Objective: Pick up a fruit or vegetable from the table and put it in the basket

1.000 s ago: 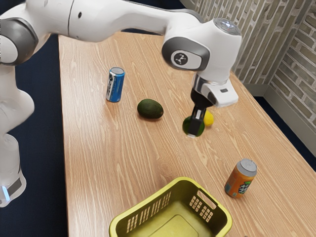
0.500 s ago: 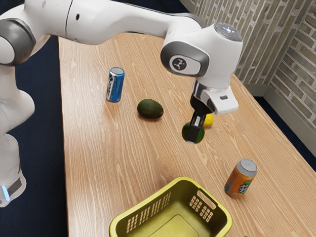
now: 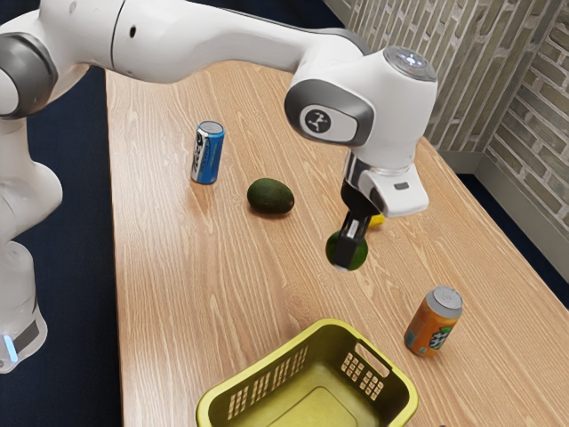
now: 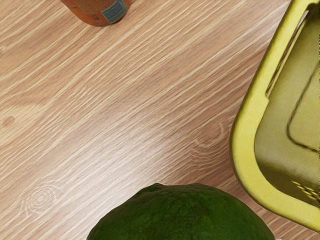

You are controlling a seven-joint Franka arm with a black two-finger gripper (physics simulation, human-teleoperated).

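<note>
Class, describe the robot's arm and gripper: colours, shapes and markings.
The arm is glossy white and dark grey, with rounded segments; a grey-rimmed panel bears a dark logo. A pale blue strip glows near its base. The gripper is black.

Indoors: brick wall (image 3: pixel 540 133), wooden table (image 3: pixel 182 285)

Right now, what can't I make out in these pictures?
- Yellow fruit, exterior view: mostly hidden by the gripper.
- Basket, exterior view: near end cut off by the lower edge.
- Orange can, wrist view: top cut off.
- Green fruit, wrist view: lower edge cuts it.
</note>
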